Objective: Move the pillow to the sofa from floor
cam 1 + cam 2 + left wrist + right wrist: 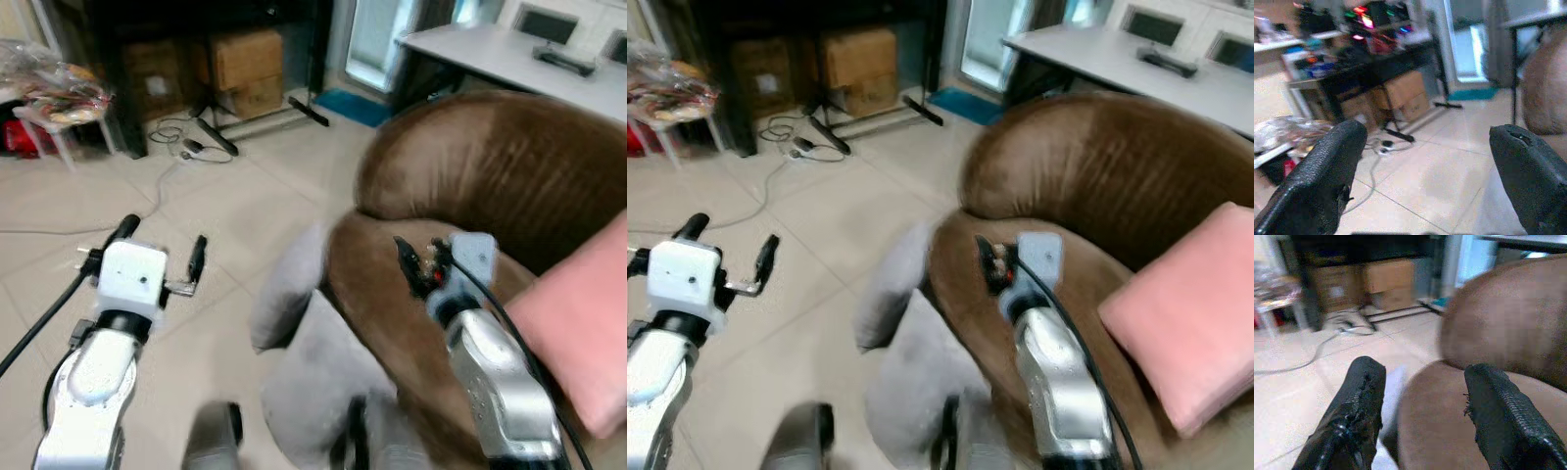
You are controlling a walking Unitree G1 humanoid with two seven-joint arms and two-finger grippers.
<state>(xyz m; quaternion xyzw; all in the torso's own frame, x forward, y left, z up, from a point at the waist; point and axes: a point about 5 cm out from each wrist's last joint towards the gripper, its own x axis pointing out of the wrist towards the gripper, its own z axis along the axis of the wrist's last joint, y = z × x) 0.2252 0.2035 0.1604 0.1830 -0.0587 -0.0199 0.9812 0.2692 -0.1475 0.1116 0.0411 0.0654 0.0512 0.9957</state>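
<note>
While the grey pillow (294, 333) leans on the floor (216, 215) against the brown sofa's (490, 186) seat, between your two arms, your left gripper (162, 250) hovers spread and empty beside it and your right gripper (1420, 406), also parted, sits above the sofa seat.

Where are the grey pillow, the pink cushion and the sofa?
grey pillow (289, 294): left eye view, upper corner, beside the sofa seat.
pink cushion (1190, 318): right eye view, middle of its face.
sofa (500, 166): left eye view, brown backrest.
</note>
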